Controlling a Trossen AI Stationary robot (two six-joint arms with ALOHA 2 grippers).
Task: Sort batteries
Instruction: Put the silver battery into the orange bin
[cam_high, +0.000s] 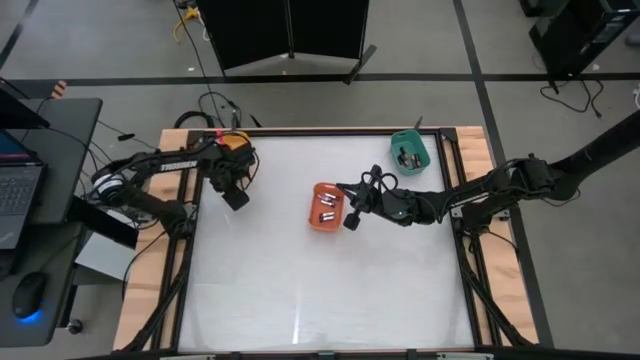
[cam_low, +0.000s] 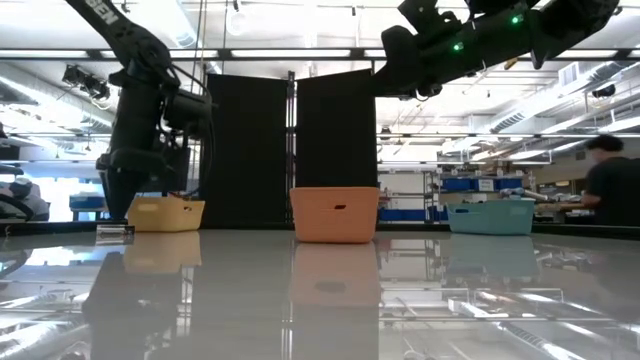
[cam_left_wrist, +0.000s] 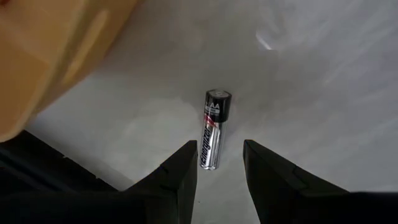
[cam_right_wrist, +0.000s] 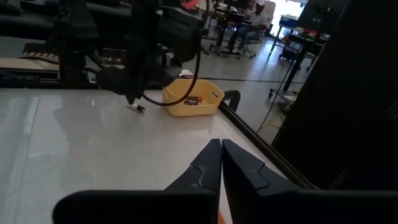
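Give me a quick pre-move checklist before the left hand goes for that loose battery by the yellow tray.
1. Left hand open: ok.
2. Battery lying flat on the table, in line with the gap between the fingers: ok.
3. Fingers not yet touching it: ok.
4. Yellow tray clear of the battery: ok.
5. Right hand shut, over the orange tray, away from the left: ok.
6. Battery size: cannot tell.

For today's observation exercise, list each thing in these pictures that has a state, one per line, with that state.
Left gripper: open, fingers either side of the lone cell, above the table.
Lone dark-and-silver cylindrical battery: lying flat on the white table, not gripped.
Right gripper: shut, empty, by the red-orange tray.
Red-orange rounded plastic tray: upright, holding batteries.
Yellow-orange rounded plastic tray: upright, holding a battery.
Teal rounded plastic tray: upright, holding batteries.
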